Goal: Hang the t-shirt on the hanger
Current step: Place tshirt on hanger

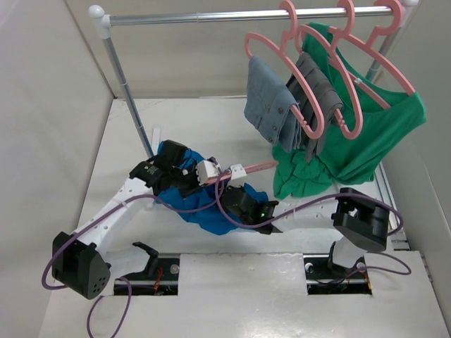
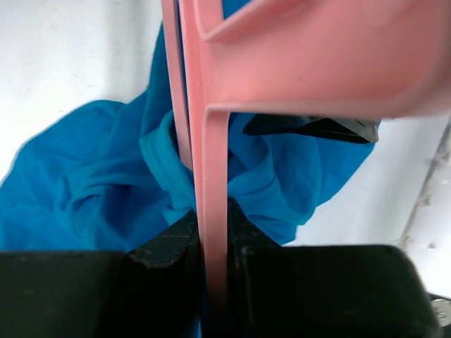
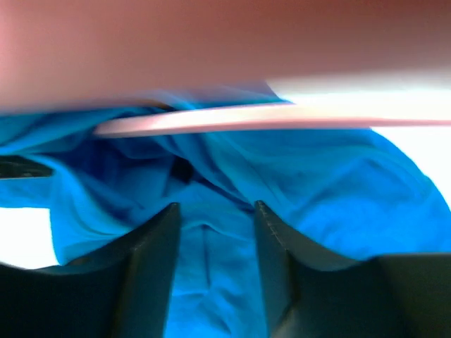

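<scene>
Left gripper [image 2: 215,236], jaws shut tight on a thin bar of the pink hanger [image 2: 211,162], holds it low over the crumpled blue t-shirt [image 1: 208,217] mid-surface [image 1: 211,127], prob. to steady it for threading. Right gripper [image 3: 215,225], jaws approx. half open, straddles a fold of cloth w/o pinching it, likely lining up to lift fabric onto the hanger.

The left gripper [image 2: 215,236] shows two black fingers at the bottom. They squeeze a thin pink bar of the hanger [image 2: 310,63] tight between them. The hanger's wide part fills the top. Behind it the t-shirt [image 2: 84,183] lies blue and crumpled on the white table [image 2: 56,56]. A dark pointed thing [image 2: 313,128] sits against the cloth.
</scene>
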`<state>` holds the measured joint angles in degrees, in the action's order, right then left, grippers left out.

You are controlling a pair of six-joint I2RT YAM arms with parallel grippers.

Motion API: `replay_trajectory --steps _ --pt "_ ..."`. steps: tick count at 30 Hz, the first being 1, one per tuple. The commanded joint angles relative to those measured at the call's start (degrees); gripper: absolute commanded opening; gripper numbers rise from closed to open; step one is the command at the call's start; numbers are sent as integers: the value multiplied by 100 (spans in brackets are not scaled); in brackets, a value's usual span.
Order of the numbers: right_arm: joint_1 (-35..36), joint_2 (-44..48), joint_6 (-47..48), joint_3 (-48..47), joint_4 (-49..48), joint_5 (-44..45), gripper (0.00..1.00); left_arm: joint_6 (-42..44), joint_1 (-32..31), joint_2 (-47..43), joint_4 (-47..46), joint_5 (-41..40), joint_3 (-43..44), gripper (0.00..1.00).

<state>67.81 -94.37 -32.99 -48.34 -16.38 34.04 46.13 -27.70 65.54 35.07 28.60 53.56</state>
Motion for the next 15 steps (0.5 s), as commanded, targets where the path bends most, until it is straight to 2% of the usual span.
replay_trajectory --steps 1,7,11,15 --pt "-40 329 -349 342 109 444 54 -690 -42 -50 -484 261 374 0" --pt "276 1279 644 447 57 1287 69 -1430 -42 12 -484 129 322 0" --pt "382 2009 1408 1018 -847 1079 80 -1615 -42 12 -484 23 260 0" --pt "382 2159 1498 1615 -1489 938 82 -1808 10 64 -650 22 338 0"
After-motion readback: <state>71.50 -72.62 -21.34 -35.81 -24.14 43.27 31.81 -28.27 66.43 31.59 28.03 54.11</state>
